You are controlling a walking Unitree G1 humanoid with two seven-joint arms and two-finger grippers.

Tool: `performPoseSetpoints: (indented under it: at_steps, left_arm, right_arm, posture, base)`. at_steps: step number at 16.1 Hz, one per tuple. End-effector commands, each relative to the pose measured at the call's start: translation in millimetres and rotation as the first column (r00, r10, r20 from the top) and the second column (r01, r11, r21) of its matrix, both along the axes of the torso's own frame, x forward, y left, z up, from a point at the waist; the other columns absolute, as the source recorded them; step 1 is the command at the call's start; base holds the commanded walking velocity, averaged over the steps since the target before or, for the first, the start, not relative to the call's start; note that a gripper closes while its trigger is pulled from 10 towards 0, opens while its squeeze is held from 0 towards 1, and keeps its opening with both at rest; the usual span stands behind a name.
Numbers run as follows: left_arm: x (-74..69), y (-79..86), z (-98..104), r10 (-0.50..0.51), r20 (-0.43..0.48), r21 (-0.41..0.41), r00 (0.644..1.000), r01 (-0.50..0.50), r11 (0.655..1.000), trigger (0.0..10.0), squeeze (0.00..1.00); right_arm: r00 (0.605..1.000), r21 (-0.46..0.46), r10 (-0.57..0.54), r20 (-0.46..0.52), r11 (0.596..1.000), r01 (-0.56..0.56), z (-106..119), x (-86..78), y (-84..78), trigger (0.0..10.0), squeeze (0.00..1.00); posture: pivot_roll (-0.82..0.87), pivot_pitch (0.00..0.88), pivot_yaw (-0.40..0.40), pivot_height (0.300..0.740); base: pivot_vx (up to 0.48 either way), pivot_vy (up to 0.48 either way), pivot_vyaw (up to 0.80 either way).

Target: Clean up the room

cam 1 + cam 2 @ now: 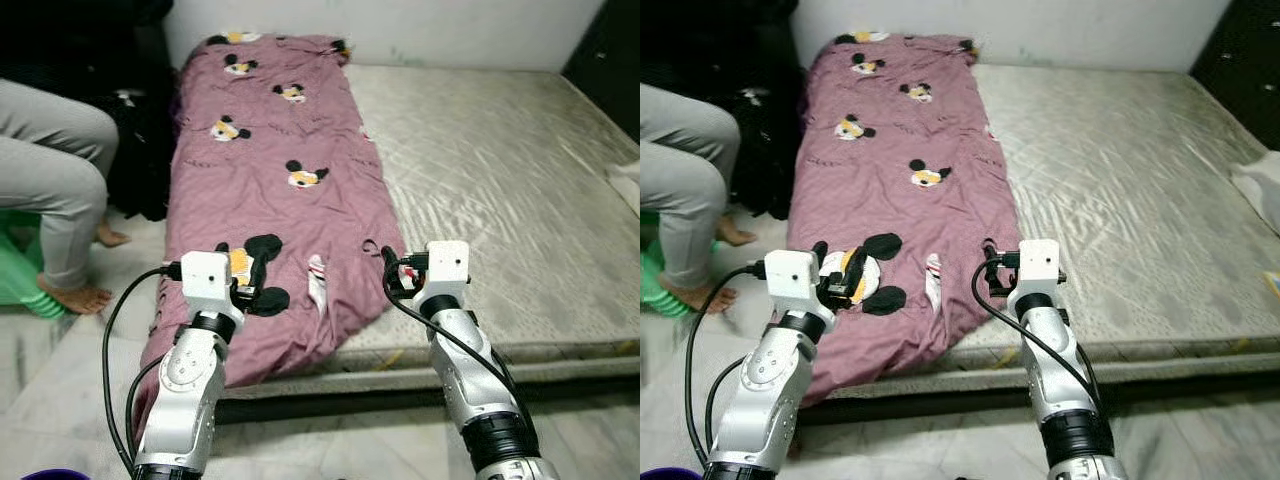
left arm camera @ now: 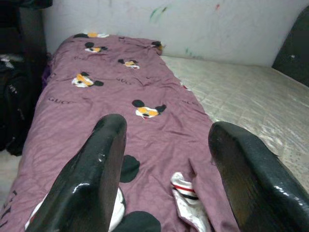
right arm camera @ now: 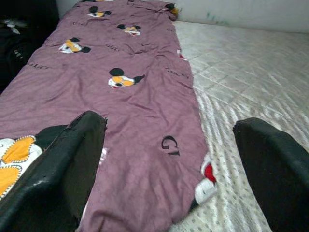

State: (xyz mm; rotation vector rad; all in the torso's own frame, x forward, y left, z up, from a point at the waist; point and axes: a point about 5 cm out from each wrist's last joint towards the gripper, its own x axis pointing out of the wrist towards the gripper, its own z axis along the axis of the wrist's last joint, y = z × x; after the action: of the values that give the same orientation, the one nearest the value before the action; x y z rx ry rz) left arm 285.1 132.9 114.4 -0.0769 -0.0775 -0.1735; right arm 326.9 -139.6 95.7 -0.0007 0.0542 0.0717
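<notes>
While jaws gape, left gripper [image 2: 166, 179], right gripper [image 3: 169, 169] hover over blanket [image 1: 270, 180].

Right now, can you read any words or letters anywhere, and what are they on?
"GUCCI": black print on the purple blanket, left side in the left wrist view, small but legible.
"G", then a cut-off letter: black print near the blanket's right edge in the right wrist view.
Other small black prints on the blanket are too blurred to read.
</notes>
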Motion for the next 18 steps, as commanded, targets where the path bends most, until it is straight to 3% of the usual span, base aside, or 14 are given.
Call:
performPoseSetpoints:
  at_steps: [1,9,13,18]
  left_arm:
    - [-1.2,1.5,1.6,-0.003,0.008,0.005,1.000,0.003,1.000,10.0,0.00]
    - [-0.7,2.0,1.5,0.001,0.004,0.003,1.000,-0.001,1.000,10.0,0.00]
    - [-0.9,0.6,2.7,-0.011,0.013,-0.004,1.000,0.011,1.000,10.0,0.00]
    - [-0.1,2.3,1.6,0.002,0.003,0.004,1.000,-0.002,1.000,10.0,0.00]
  right_arm:
    - [1.000,0.000,0.004,-0.007,1.000,-0.004,-1.1,-0.6,0.3,10.0,0.00]
    - [1.000,0.001,-0.005,-0.009,1.000,0.005,-1.1,-0.2,-0.4,10.0,0.00]
    - [1.000,0.004,-0.012,-0.011,1.000,0.013,-1.5,-0.2,-1.1,10.0,0.00]
    - [1.000,0.005,-0.012,-0.020,1.000,0.012,-2.3,0.4,-0.7,10.0,0.00]
  posture:
    - [-0.02,0.120,-0.079,0.740]
    - [-0.02,0.123,-0.078,0.740]
    - [-0.02,0.124,-0.078,0.740]
    - [-0.02,0.126,-0.076,0.740]
  base:
    - [0.341,0.000,0.00]
    - [0.331,0.000,0.00]
    - [0.000,0.000,0.00]
    - [0.000,0.000,-0.76]
